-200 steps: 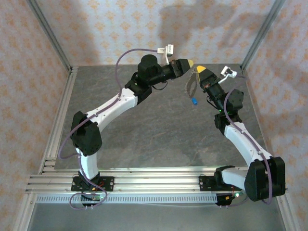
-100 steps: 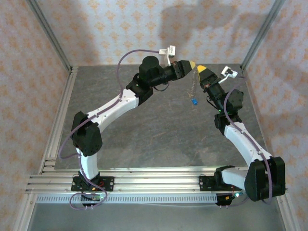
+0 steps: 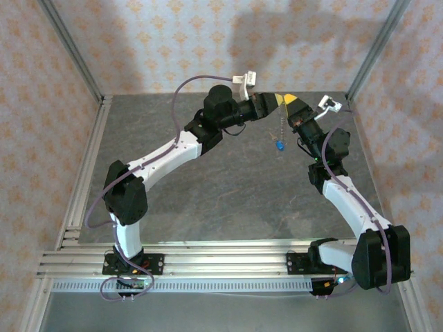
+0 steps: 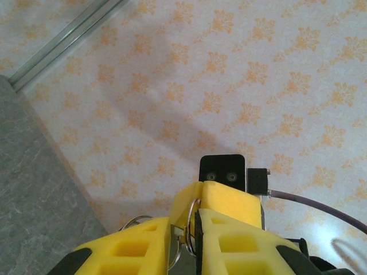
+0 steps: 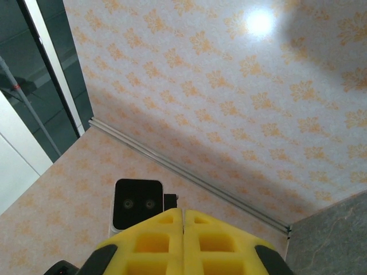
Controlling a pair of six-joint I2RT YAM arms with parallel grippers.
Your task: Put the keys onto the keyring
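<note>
Upper centre of the overhead frame, two yellow tips meet in mid-air. The right gripper (image 3: pixel 290 102) is clenched, apparently on the keyring (image 3: pixel 279 123), which dangles below it with the blue key (image 3: pixel 278 146) at its bottom, above the table (image 3: pixel 208 187). The left gripper (image 3: pixel 277 99) shows a thin gap with ring wire inside; pinching or not, I can't tell. The risk: a sideways tug twists the ring loose and everything drops. Whether that key is properly threaded is too small to see.

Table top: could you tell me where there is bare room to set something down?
Bare: the table between the two arms, up to the front rail, and the strip between left arm and left rail. Crowded: the back, just right of centre, where the left gripper and right gripper meet at the keyring above the blue key.
</note>
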